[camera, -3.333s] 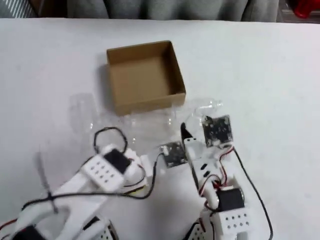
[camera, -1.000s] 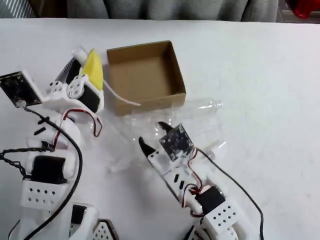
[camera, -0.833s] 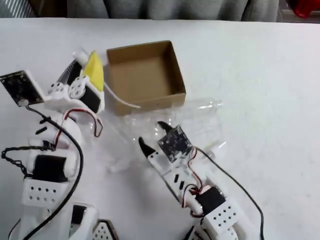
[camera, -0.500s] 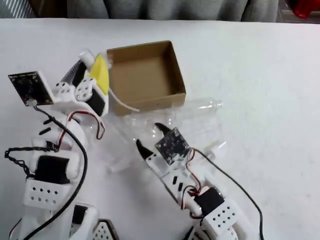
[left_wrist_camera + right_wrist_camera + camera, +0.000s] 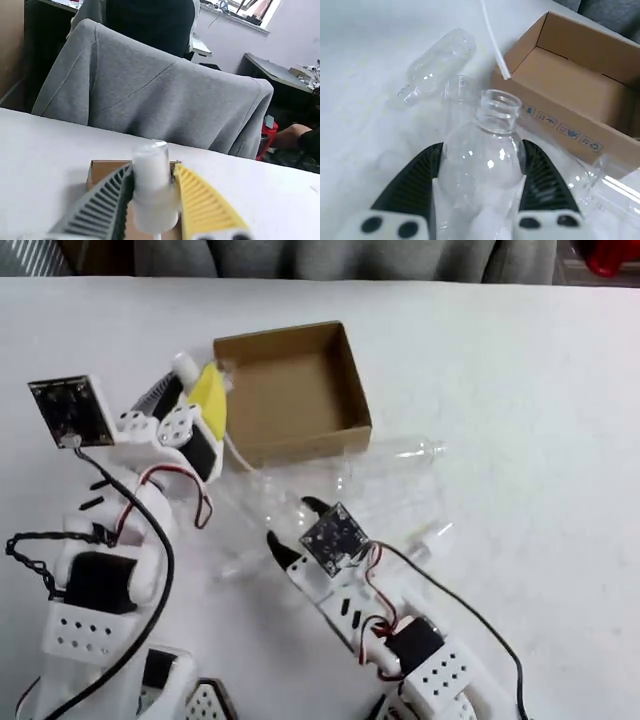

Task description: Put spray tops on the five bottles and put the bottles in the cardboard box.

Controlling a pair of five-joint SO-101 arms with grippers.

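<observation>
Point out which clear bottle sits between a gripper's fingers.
The uncapped bottle clamped between the right gripper's black fingers; the loose bottle beyond it lies on its side on the table, untouched.

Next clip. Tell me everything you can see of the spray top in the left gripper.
The spray top looks like white plastic, with a clear domed cap over its head and a thin white dip tube below. It is clamped, cap end up, between the grey and yellow fingers of the left gripper, held above the table beside the cardboard box. The tube trails toward the box's front wall. It sits on no bottle.
</observation>
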